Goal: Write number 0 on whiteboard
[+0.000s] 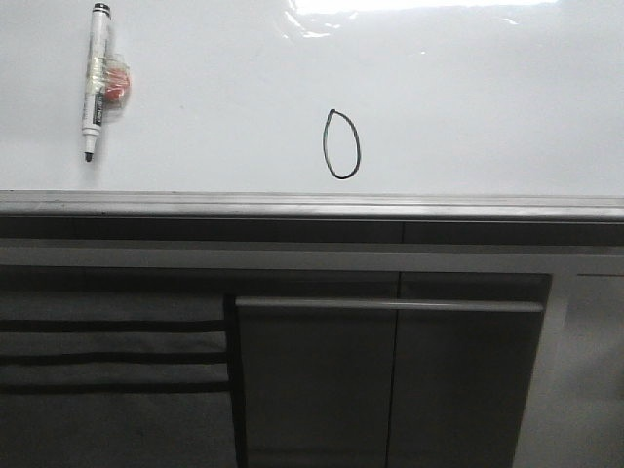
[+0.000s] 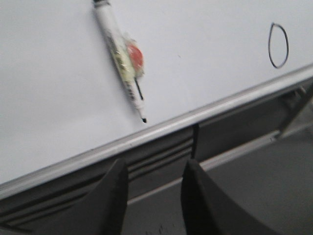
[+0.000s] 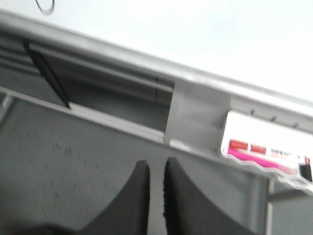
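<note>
The whiteboard fills the far half of the front view, with a grey metal edge strip along its near side. The number 0, a thin black tall oval, is drawn near the board's middle. It also shows in the left wrist view. A white marker with a black cap, tape and a red patch lies on the board at far left, uncapped tip toward the edge strip. My left gripper is open and empty, off the board, near the marker. My right gripper is slightly open and empty below the board's edge.
Dark grey cabinet panels with a horizontal handle bar lie below the board's edge. A white box with a pink and red label sits under the board to the right. Neither arm shows in the front view.
</note>
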### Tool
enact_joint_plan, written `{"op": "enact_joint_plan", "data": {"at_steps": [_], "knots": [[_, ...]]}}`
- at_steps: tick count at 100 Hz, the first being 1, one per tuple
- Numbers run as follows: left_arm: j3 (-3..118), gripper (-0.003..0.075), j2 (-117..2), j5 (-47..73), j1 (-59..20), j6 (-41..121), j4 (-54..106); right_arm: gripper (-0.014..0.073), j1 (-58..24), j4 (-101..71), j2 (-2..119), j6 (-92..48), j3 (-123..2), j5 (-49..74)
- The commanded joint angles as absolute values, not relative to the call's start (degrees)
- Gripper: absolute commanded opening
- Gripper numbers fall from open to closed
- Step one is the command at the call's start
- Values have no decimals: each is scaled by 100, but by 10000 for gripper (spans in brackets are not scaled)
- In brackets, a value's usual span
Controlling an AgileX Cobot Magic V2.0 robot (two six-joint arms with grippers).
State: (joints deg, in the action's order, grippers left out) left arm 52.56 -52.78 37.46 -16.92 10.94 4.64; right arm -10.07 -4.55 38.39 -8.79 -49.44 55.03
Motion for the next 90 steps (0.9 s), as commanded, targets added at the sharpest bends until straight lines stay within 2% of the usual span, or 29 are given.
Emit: {"op": "enact_joint_plan", "data": {"at_steps": [1,7,18,59,90], "knots": [[4869,55,-4645,2548,-1687,801,350,-65,-973,-573,3396,-634,-4567,3732],[4396,-18,-4217,1940,-1687,760,589,-65,-973,-763,3088,-573,-4140,2872],[3731,-20,-3633,1769,-1687,746,1186,-65,-973,-759,2770,-573,-3585,2102],[2305,-20,-3154,1599,-1687,746,1155,-65,-973,-759,2701,-573,-3143,2200],[1025,-20,-977,487,-1081,781,562,-65,-973,-759,2701,-573,-3143,2200]]}}
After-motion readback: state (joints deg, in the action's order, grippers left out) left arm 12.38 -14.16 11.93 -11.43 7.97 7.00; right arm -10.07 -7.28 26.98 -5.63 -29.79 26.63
